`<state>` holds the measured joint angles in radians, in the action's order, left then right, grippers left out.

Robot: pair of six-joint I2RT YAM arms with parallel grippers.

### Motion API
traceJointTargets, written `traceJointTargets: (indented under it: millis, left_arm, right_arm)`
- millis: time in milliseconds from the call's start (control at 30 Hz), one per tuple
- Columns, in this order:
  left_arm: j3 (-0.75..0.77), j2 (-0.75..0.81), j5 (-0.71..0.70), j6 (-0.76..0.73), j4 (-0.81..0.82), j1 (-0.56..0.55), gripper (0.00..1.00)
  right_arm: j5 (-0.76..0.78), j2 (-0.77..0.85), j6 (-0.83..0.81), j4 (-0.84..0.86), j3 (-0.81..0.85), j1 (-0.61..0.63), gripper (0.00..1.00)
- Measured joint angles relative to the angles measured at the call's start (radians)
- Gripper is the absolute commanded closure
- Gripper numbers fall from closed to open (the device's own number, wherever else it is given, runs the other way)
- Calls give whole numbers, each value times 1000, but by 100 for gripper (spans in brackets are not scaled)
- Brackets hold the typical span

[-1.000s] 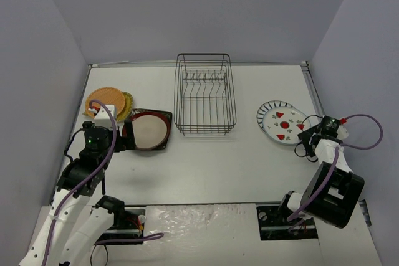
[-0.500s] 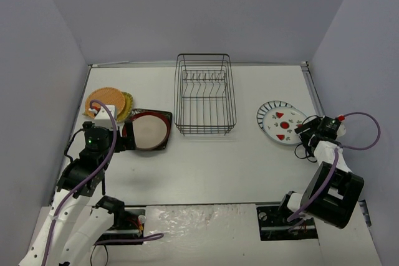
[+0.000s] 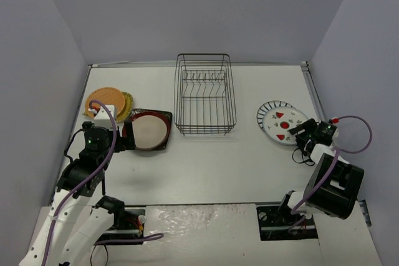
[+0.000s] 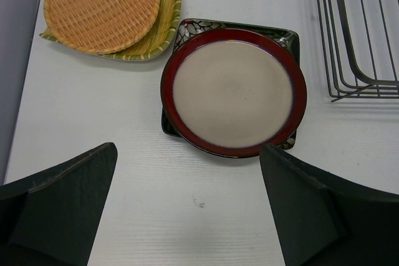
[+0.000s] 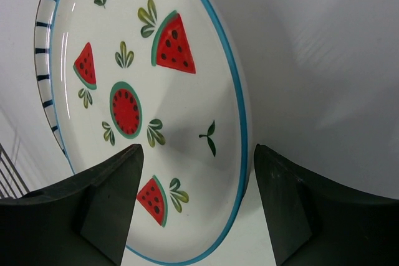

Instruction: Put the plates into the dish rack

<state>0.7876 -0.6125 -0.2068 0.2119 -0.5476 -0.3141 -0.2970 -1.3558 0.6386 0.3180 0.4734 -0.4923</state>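
**Plates sitting on the table (image 3: 206, 160) either side of the rack (image 3: 205, 95), both claws open**

The rack stands mid-table, toward the back, with its prongs upright. Right of it, and well apart from it, the watermelon plate (image 5: 156, 110) lies flat on top of the striped plate (image 5: 42, 60), which only shows as a sliver at the far side.

Left of the rack, the red-rimmed plate (image 4: 232, 91) rests on the dark square plate (image 4: 187, 28), just beside the rack's corner. Further left, the orange plate (image 4: 101, 5) is stacked on the green plate (image 4: 163, 23), whose edge touches the dark square one.

The right claw (image 5: 198, 149) is down low at the watermelon plate's near edge. Its jaws are partly spread, one either side of the rim, and they aren't gripping anything. The left claw (image 4: 187, 149) hangs above the table just short of the red-rimmed plate, jaws wide apart and holding nothing.
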Motion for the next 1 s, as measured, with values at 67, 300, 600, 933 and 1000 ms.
traceJointTargets:
  millis: [67, 300, 600, 933, 1000]
  left_arm:
    - [0, 0, 0, 0, 0, 0, 3]
    - [0, 0, 0, -1, 0, 0, 3]
    - [0, 0, 0, -1, 0, 0, 3]
    - [0, -2, 0, -2, 0, 0, 3]
    - [0, -2, 0, -2, 0, 0, 3]
  right_arm:
    - [-13, 0, -3, 32, -13, -2, 36]
    - [-36, 0, -6, 91, -46, -20, 52]
    - [-47, 0, 1, 115, -56, -40, 73]
    - [-80, 18, 40, 145, -57, -57, 99]
    - [-84, 33, 46, 143, -57, -57, 100]
